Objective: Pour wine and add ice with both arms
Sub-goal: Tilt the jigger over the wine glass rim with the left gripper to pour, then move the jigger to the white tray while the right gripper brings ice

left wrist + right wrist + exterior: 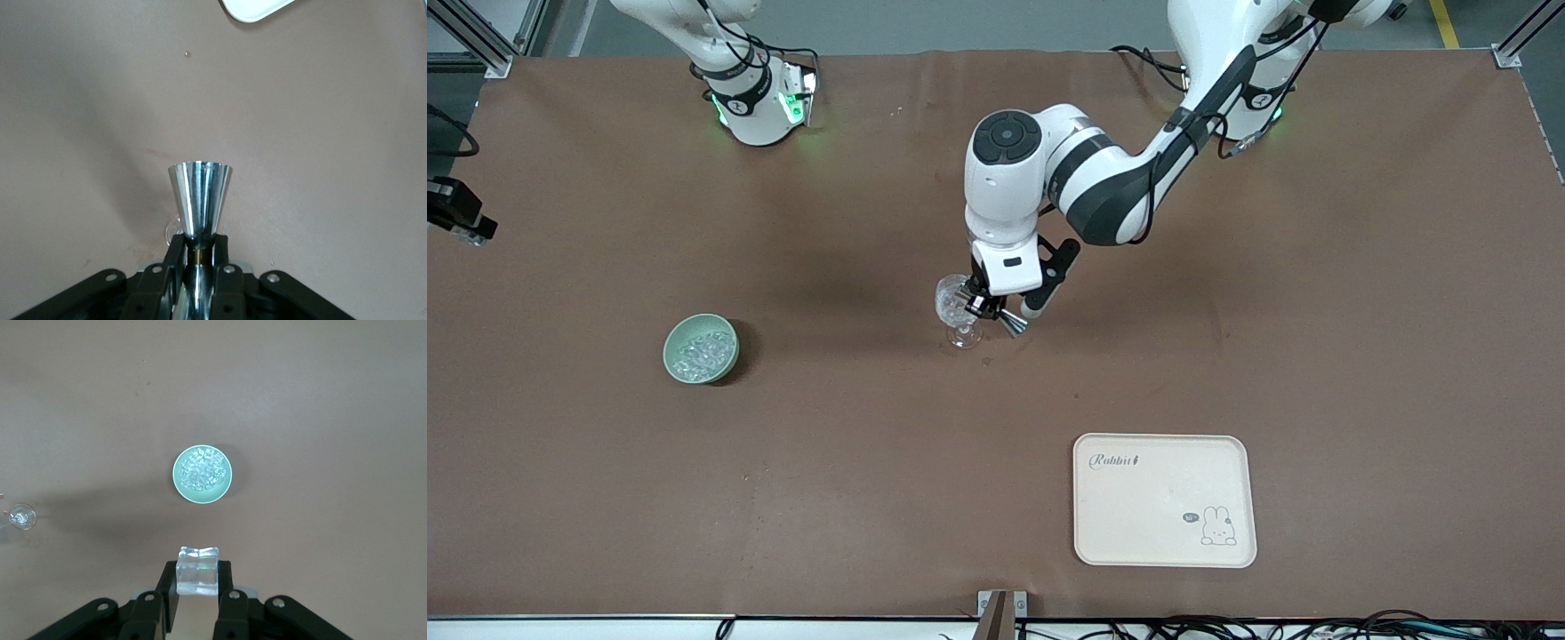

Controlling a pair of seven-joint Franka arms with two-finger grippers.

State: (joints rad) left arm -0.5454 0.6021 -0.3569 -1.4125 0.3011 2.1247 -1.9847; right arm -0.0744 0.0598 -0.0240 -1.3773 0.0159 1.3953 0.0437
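The left pincer (pixel 996 313), closed on a steel jigger (pixel 199 200), hangs beside the wine glass (pixel 958 311) mid-bench and could knock it over. The right pincer (pixel 197 595) clamps an ice cube (pixel 197 570) (slippery, likely) high over the bowl (pixel 227 491) of ice (pixel 202 468).

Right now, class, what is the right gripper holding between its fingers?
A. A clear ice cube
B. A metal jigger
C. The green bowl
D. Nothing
A: the right wrist view shows the right gripper shut on a clear ice cube, high over the green bowl of ice.
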